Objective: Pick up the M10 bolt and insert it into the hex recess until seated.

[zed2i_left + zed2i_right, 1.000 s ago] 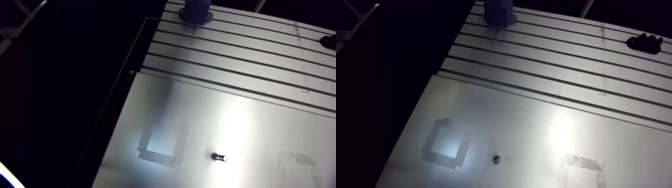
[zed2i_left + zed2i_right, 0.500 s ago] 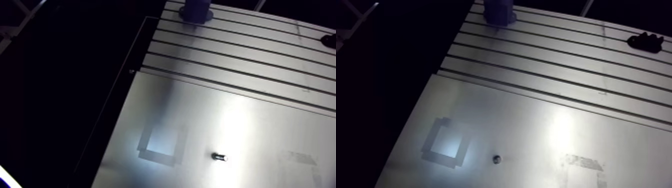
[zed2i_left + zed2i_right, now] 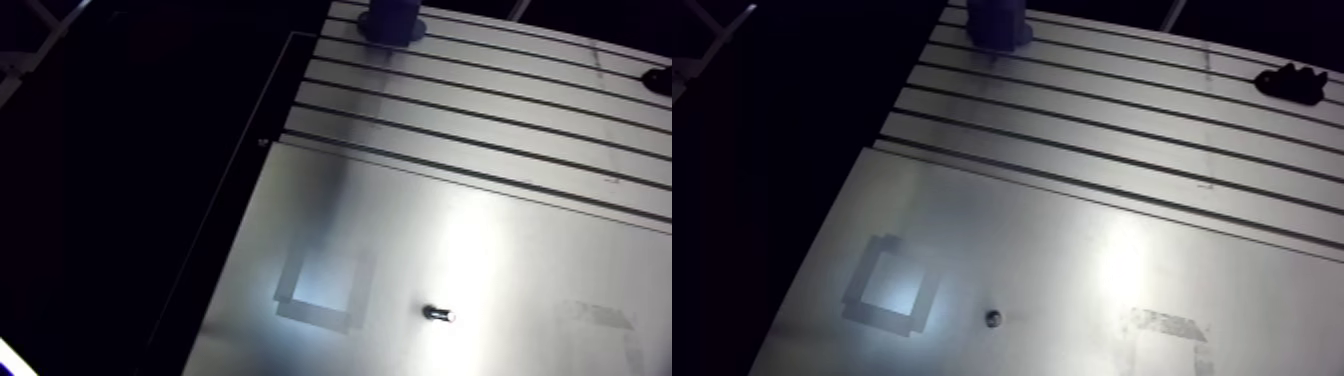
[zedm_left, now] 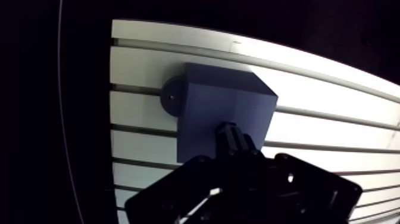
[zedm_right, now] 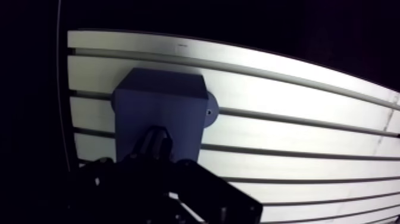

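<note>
Blue block (image 3: pixel 393 18) cut off at top edge; bolt (image 3: pixel 438 314) too small for detail; gripper (image 4: pixel 235 142) dark, state unreadable.

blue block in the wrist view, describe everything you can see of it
The blue block is a matte box with flat faces and crisp edges, plastic by the look. It stands on a round base flange whose rim sticks out at one side and bears a small hole. It rests on the slotted aluminium table, across its slots, near the edge. The gripper hangs dark before its near face; contact cannot be told.
</note>
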{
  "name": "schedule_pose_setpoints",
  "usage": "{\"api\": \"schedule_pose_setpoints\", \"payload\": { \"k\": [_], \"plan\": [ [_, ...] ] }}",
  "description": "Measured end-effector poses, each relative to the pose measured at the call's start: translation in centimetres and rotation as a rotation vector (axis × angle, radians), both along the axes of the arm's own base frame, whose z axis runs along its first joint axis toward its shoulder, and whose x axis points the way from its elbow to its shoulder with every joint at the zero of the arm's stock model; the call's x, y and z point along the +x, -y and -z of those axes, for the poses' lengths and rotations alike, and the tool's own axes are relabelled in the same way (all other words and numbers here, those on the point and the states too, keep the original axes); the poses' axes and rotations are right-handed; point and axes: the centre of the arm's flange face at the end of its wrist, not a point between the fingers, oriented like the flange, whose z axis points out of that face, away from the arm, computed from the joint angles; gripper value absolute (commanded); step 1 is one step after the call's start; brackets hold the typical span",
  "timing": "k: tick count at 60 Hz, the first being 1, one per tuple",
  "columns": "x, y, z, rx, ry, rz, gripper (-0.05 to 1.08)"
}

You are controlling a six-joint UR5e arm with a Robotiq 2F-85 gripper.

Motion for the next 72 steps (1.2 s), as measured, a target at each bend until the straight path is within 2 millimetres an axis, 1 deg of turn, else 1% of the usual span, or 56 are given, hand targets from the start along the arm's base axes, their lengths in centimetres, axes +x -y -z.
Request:
{"api": "schedule_pose_setpoints", "payload": {
  "k": [72],
  "plan": [
    [0.05,0.21,0.39,-0.001,0.006,-0.013,1.08]
  ]
}}
